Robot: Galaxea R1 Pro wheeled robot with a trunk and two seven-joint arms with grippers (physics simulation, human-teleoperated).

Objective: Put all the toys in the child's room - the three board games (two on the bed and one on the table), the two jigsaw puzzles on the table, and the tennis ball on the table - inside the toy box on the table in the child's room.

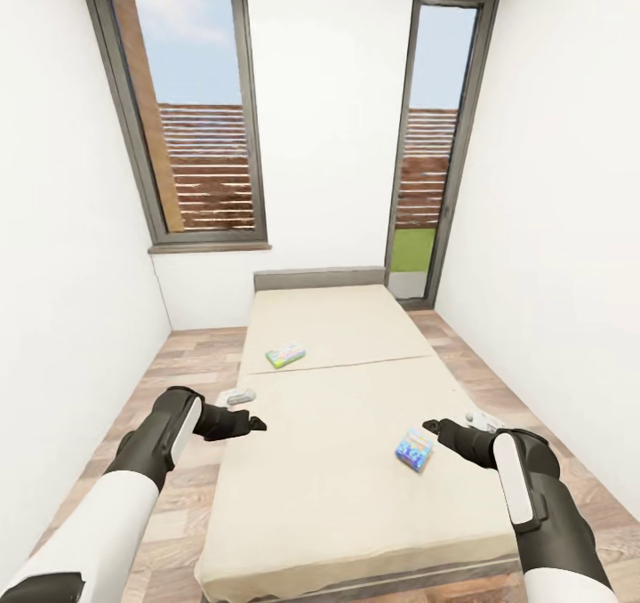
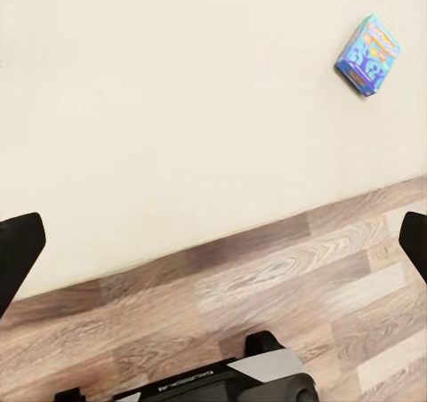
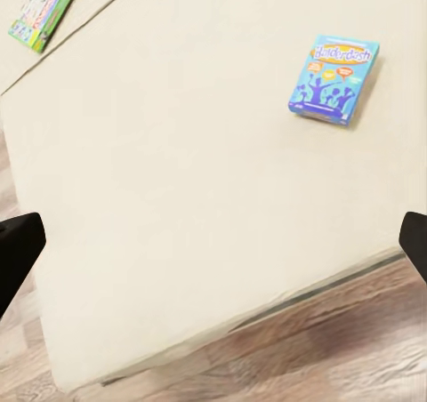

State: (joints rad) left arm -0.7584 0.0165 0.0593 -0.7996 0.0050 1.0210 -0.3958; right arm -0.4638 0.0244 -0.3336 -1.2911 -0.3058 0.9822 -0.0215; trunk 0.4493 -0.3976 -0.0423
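Bed (image 1: 338, 461) holds a blue game (image 1: 414, 448) at four o'clock, a green game (image 1: 285, 355) at eleven; both grippers (image 1: 256, 424) (image 1: 432, 426) spread apart; plank floor (image 1: 178, 363).

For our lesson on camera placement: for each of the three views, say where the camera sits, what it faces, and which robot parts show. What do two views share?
Head: high, looking down the bed; both arms and the left end effector and right end effector show.
Left wrist: looks down at the mattress edge and floor; dark fingertips at its sides.
Right wrist: looks down at the mattress; fingertips show.
Shared: the blue game.
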